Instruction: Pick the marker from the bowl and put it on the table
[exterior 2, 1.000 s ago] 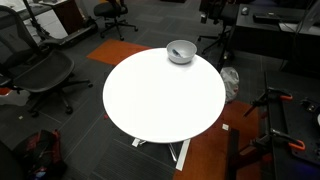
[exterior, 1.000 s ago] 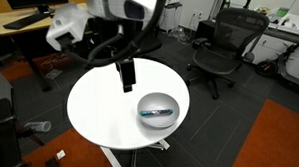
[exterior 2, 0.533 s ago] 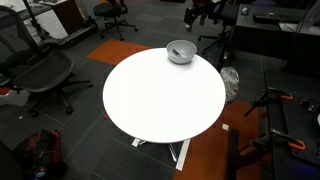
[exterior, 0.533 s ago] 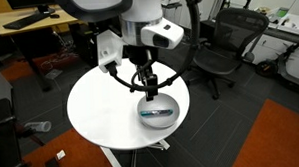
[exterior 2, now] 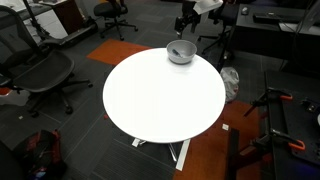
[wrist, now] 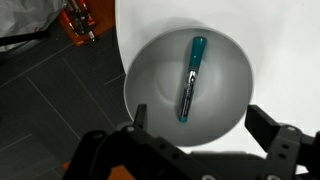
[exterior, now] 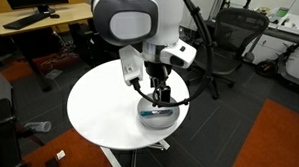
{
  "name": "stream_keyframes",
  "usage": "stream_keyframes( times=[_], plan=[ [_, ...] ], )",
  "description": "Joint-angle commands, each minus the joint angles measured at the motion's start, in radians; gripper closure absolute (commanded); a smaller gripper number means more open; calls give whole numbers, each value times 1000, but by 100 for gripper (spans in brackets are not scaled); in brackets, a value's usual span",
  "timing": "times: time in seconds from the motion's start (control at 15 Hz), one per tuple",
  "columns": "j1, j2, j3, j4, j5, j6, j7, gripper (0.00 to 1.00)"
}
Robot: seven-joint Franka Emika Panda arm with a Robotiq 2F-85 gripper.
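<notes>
Chairs [exterior: 228, 46] flank table [exterior: 95, 110]; arm [exterior: 138, 29] seemingly overhangs bowl [wrist: 150, 80], marker [wrist: 190, 78].

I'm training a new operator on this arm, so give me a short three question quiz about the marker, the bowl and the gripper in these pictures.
1. True or false: the marker lies on the table, outside the bowl.
2. The gripper is: A) shut on the marker; B) open, above the bowl; C) open, over bare tabletop far from the bowl.
3. Fill in: the bowl stands near the table's ____, not its middle.
Key: 1 false, the marker lies inside the bowl. 2 B. 3 edge.
</notes>
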Motion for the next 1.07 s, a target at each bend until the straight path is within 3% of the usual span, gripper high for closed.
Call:
stream_keyframes(
  times=[0.0,1.0],
  plan=[
    [-32,88,22,98,26,5,37,0],
    [-37,307,26,285,14,-17,113,0]
  ],
)
